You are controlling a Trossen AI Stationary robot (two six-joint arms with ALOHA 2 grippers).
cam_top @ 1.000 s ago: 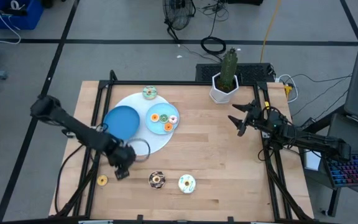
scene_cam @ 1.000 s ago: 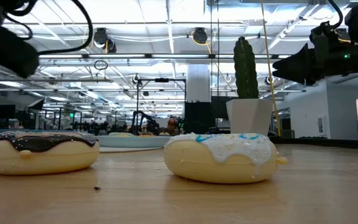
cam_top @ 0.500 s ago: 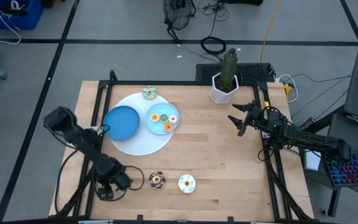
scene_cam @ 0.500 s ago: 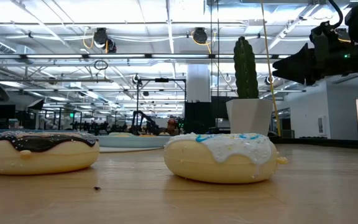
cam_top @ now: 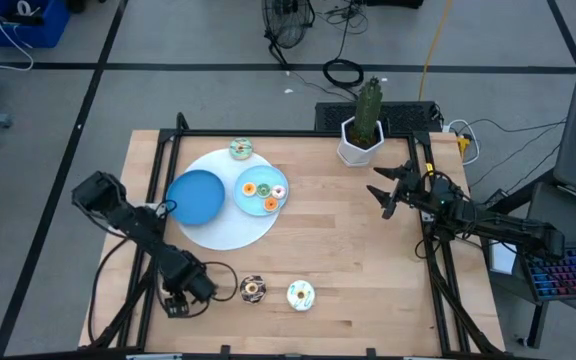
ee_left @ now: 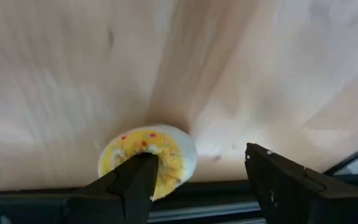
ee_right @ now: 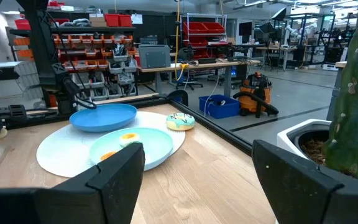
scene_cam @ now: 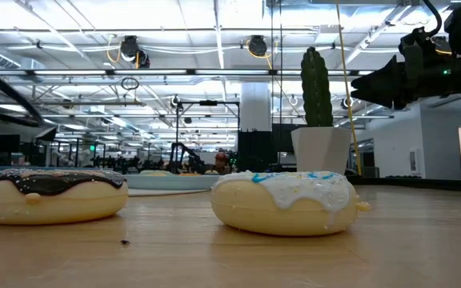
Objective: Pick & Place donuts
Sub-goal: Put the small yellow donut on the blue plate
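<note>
Left wrist view shows a small ring donut with glossy yellow icing [ee_left: 146, 160] and coloured sprinkles lying flat on the pale, grained wooden table [ee_left: 241, 68], close to its edge. The left gripper [ee_left: 197, 180] hangs over it with its two dark, blocky fingers apart; one fingertip [ee_left: 143, 171] overlaps the donut's rim, though contact cannot be told, and the other stands clear to the side.

From the high view, the left gripper [cam_top: 175, 300] sits at the table's near left corner. Just beside it lie a chocolate-iced donut [cam_top: 252, 289] and a white-iced donut [cam_top: 300, 294] with blue sprinkles, both smooth and rounded. Farther back, a light blue plate [cam_top: 261, 190] carries more donuts, and a green-iced donut [cam_top: 240, 149] rests on the white round mat [cam_top: 230, 228]. The right gripper [cam_top: 385, 192] waits over the table's right side, fingers spread wide and empty.
</note>
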